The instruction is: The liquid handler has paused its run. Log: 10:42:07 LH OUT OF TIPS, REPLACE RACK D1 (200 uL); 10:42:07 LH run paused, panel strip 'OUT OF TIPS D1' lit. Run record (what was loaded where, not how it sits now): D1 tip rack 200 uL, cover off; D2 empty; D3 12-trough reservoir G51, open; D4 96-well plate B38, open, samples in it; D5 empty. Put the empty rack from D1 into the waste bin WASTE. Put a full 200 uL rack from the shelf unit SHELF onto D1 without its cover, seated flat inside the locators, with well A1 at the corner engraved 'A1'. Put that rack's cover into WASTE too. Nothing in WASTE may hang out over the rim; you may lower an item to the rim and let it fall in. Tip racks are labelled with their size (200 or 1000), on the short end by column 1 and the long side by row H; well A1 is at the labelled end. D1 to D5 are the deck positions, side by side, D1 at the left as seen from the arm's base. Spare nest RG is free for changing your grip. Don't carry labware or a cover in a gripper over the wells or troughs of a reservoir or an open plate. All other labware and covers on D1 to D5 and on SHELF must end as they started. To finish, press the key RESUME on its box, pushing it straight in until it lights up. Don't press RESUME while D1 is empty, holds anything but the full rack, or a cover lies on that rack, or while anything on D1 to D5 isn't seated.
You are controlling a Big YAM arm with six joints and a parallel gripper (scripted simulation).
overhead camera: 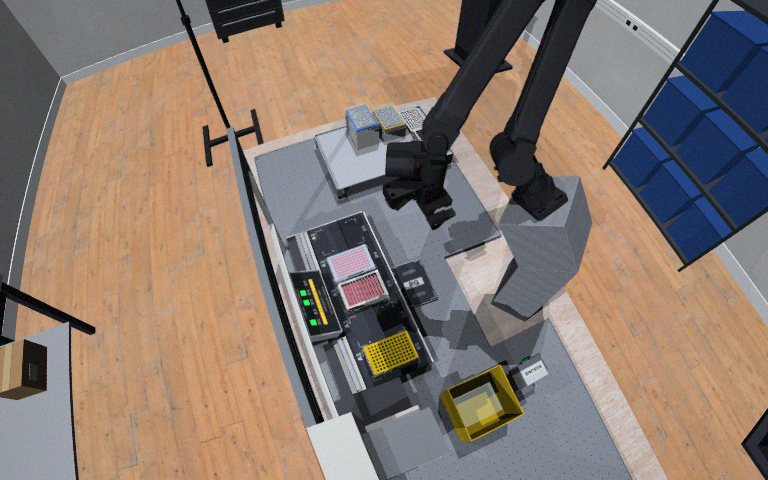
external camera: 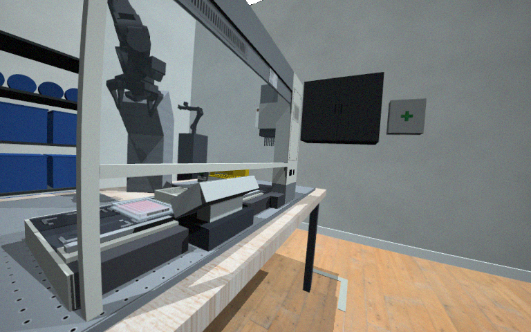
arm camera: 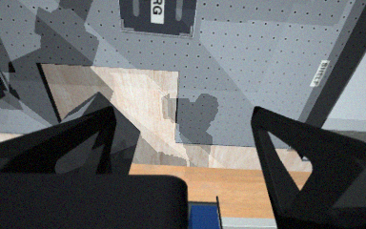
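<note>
My gripper (overhead camera: pixel 431 208) is open and empty, hanging above the grey perforated table between the shelf unit (overhead camera: pixel 362 155) and the spare nest RG (overhead camera: pixel 417 287). In the wrist view the fingers stand wide apart with nothing between them, and the nest RG (arm camera: pixel 157 14) lies at the top edge. A yellow tip rack (overhead camera: pixel 390 352) sits on the deck position nearest the yellow waste bin (overhead camera: pixel 481 403). The bin holds a pale yellow item. On the shelf stand a blue rack (overhead camera: pixel 361 121), a yellow rack (overhead camera: pixel 389 117) and a white one (overhead camera: pixel 413 117), partly hidden by the arm.
Two pink plates (overhead camera: pixel 351 263) (overhead camera: pixel 362 289) sit on the middle deck positions beside the panel with green lights (overhead camera: pixel 314 305). The RESUME box (overhead camera: pixel 532 371) stands just beyond the bin. The arm's grey pedestal (overhead camera: pixel 538 243) stands right of the deck. The handler's frame post (external camera: pixel 90 156) fronts the deck.
</note>
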